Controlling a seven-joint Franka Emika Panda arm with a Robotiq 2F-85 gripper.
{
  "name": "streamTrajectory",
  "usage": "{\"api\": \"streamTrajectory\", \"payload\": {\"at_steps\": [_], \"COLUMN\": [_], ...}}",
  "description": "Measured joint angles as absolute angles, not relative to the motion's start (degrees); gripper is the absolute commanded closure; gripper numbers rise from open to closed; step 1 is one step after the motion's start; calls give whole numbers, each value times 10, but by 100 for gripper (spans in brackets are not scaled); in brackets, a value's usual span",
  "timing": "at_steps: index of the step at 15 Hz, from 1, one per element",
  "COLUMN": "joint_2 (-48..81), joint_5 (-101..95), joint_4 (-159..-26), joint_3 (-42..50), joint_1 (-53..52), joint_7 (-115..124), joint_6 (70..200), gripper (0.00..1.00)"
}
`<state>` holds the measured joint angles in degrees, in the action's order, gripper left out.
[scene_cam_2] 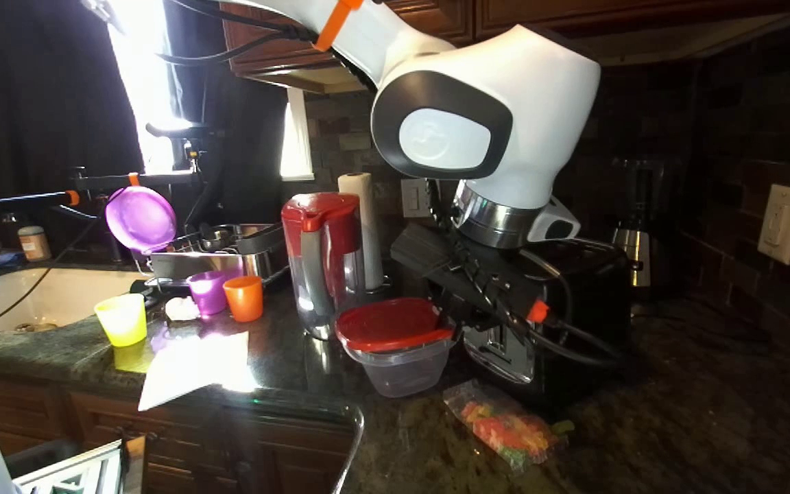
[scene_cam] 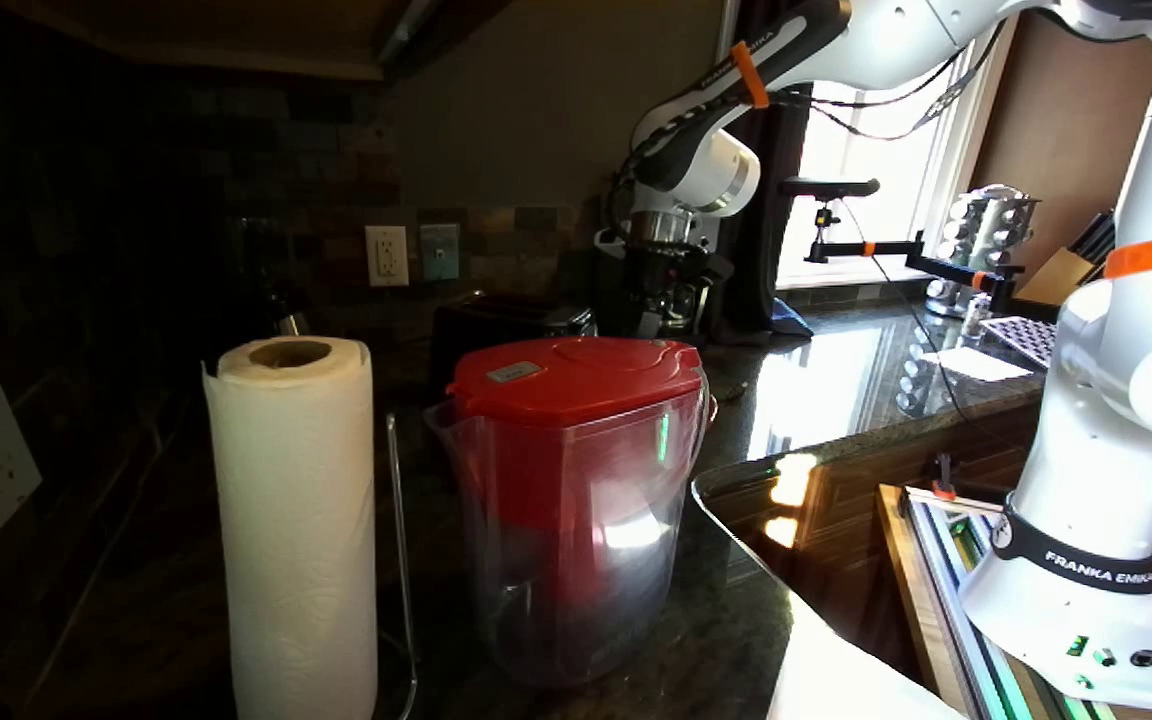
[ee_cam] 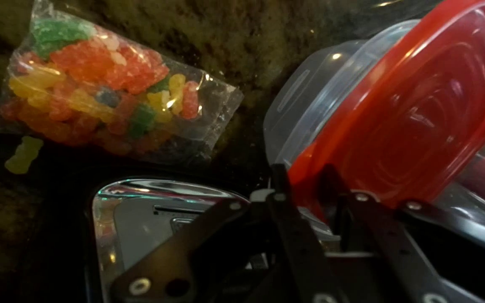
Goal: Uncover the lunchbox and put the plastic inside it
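The lunchbox (scene_cam_2: 405, 374) was seen on the tabletop (scene_cam_2: 402, 456), its clear body topped by the red lid (ee_cam: 411, 113). On the toaster (scene_cam_2: 597, 302) side of the lunchbox, the fingers (ee_cam: 289, 219) were set narrowly apart, with a corner of the lid framed between them in the wrist view; whether it was gripped could not be told. The plastic packet (ee_cam: 202, 118) of gummies (ee_cam: 107, 67) was laid flat near the lunchbox, outside it and on the tabletop, and a pale green gummy (ee_cam: 23, 155) was seen just beside the packet. In an exterior view, the pitcher (scene_cam_2: 313, 267) with its red top was placed just beside the lunchbox, and the paper towel roll (scene_cam_2: 369, 233) was partly hidden beyond the pitcher. Farther from the lunchbox, past the pitcher, the yellow cup (scene_cam_2: 122, 321), the purple cup (scene_cam_2: 208, 293) and the orange cup (scene_cam_2: 244, 300) were grouped near a brightly lit white sheet (scene_cam_2: 189, 370).
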<state>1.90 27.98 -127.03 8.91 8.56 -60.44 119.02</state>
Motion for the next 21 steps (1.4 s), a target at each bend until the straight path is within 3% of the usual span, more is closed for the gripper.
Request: {"api": "streamTrajectory", "payload": {"at_steps": [8, 21], "joint_2": [7, 11], "joint_5": [272, 6], "joint_4": [-1235, -1202], "joint_3": [107, 149], "joint_1": [109, 148], "joint_7": [-609, -639], "joint_6": [1095, 1135], "gripper": [94, 94]}}
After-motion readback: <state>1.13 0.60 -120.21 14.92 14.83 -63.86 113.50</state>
